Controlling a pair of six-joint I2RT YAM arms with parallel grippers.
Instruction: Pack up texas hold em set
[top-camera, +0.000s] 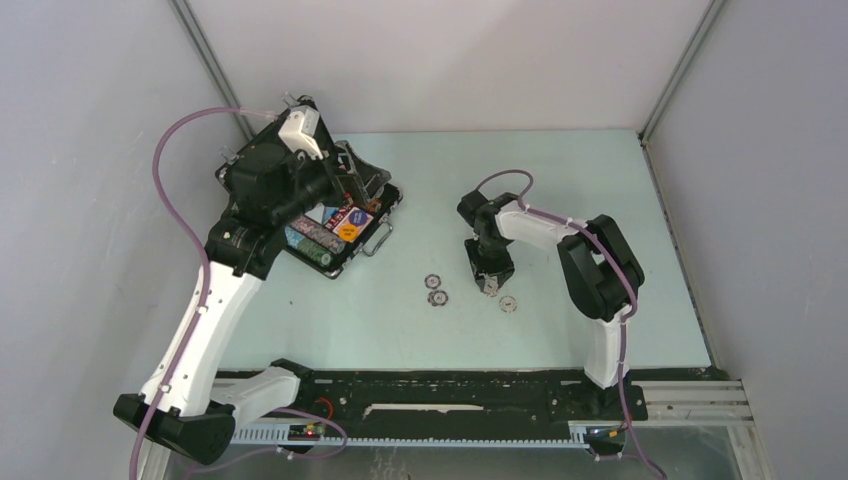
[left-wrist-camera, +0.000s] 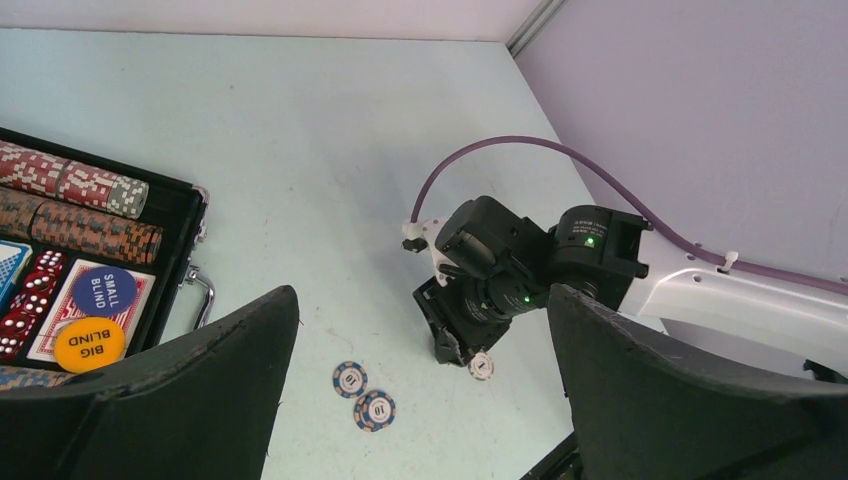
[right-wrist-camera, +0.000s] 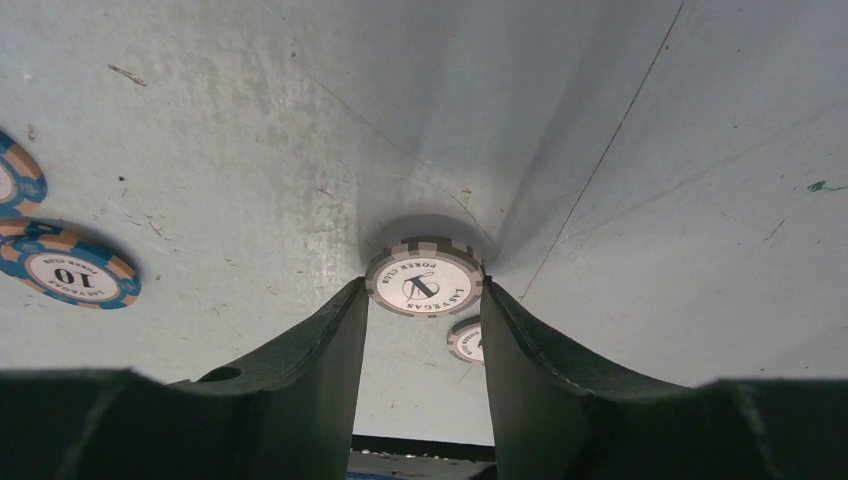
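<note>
ok so the bit that matters imo: right tool (top-camera: 489, 278) is pinched on a grey chip (right-wrist-camera: 424, 283), both fingers on its rim, chip face-on to the wrist cam and prob lifted a bit off the surface (top-camera: 560, 180), going by the shadow under it. The case (left-wrist-camera: 180, 222) it belongs in is well apart, over to the robot's left and further back. It's open and lies at a slant in the top view, w/ the handle (left-wrist-camera: 200, 295) on the long side that faces the right arm. So I'd guess the carry goes left and away from the bases, coming in over that handle edge. Left tool (left-wrist-camera: 422, 292) is way nearer, hanging right above the case, but it's spread wide w/ nothing in it. Looks-wise: the held chip has a grey/white striped edge and a white centre w/ poker club print. The case is black and already holds chip rows (left-wrist-camera: 75, 180) in red/white and orange-brown. It's also got red dice (left-wrist-camera: 30, 295), a card deck (left-wrist-camera: 140, 290), a blue SMALL BLIND button (left-wrist-camera: 104, 290) and an orange BIG BLIND one (left-wrist-camera: 89, 343). Loose on the surface: three blue chips (left-wrist-camera: 350, 379) marked 10, two overlapping and one just beside them btw the right tool and the case. A second grey chip (top-camera: 508, 304) lies near the right tool on its other side
</note>
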